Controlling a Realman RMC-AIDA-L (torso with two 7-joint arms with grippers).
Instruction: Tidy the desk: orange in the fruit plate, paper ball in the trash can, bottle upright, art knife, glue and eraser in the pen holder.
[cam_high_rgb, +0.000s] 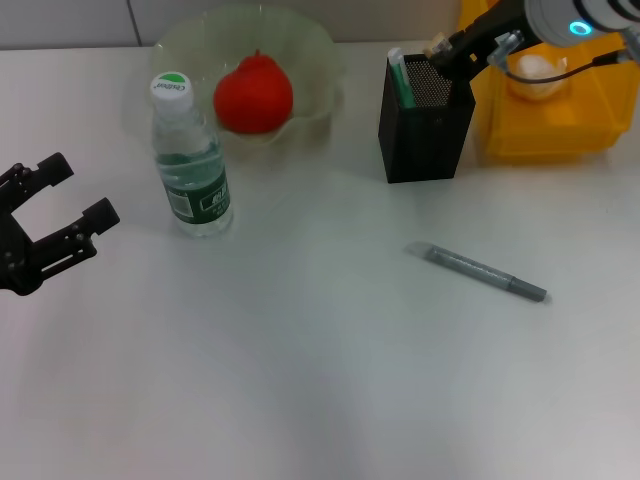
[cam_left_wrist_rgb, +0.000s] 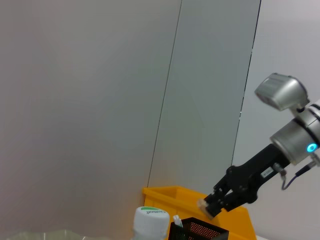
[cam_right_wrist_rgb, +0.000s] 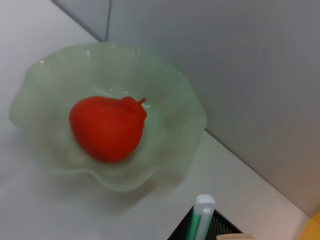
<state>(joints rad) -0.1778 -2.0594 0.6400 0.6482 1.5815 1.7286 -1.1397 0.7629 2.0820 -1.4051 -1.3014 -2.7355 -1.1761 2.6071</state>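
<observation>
The orange (cam_high_rgb: 253, 95) lies in the pale-green fruit plate (cam_high_rgb: 312, 50) at the back. The bottle (cam_high_rgb: 190, 165) stands upright in front of the plate. My right gripper (cam_high_rgb: 443, 50) is shut on the beige eraser (cam_high_rgb: 436, 45), just above the rim of the black mesh pen holder (cam_high_rgb: 425, 145). A green-and-white glue stick (cam_high_rgb: 397, 75) stands in the holder. The grey art knife (cam_high_rgb: 478, 271) lies flat on the table. The paper ball (cam_high_rgb: 535, 70) lies in the yellow trash can (cam_high_rgb: 545, 140). My left gripper (cam_high_rgb: 82, 190) is open and empty, left of the bottle.
The left wrist view shows the right gripper (cam_left_wrist_rgb: 210, 207) with the eraser (cam_left_wrist_rgb: 202, 204) above the holder (cam_left_wrist_rgb: 197, 231). The right wrist view shows the orange (cam_right_wrist_rgb: 107, 127), the plate (cam_right_wrist_rgb: 187, 100) and the glue stick (cam_right_wrist_rgb: 202, 215). A grey wall runs behind the table.
</observation>
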